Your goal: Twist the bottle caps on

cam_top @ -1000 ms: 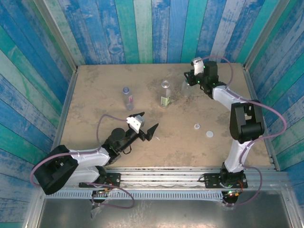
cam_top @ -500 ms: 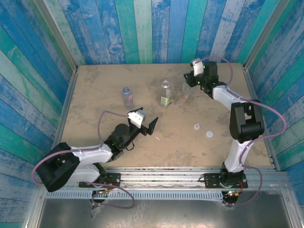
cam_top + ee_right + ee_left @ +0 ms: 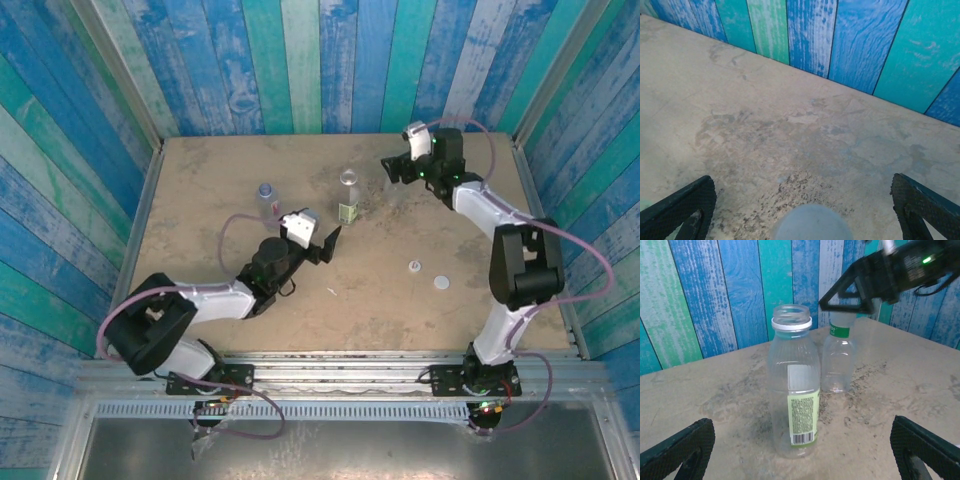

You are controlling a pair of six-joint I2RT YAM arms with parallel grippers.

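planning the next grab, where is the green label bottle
In the top view the green-label bottle stands upright in the middle, ahead of the left pincer, the plain bottle to its right.

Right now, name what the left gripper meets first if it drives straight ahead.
Probably the uncapped clear plastic bottle with the green label, standing centred between the left gripper's open fingers; distance unclear.
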